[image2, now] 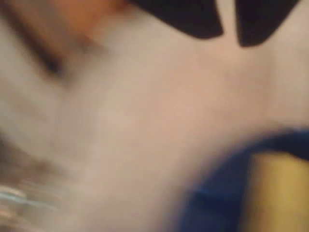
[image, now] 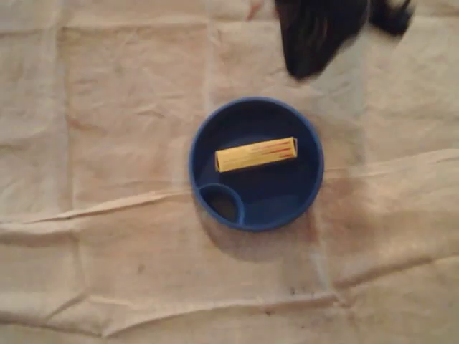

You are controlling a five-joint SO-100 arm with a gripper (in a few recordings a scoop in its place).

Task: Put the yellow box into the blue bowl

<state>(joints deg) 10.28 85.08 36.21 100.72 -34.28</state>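
Blurred throughout. Dark pincer (image2: 229, 24) tips at top edge, over beige cloth (image2: 145, 121). Lower right: yellow box (image2: 277, 193) inside blue bowl (image2: 212, 203).

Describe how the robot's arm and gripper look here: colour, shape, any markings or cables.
The black arm is a blurred dark mass in the overhead view, and no markings or cables can be made out. In the wrist view, the black two-finger gripper shows two dark, wedge-shaped fingers tapering to blunt tips.
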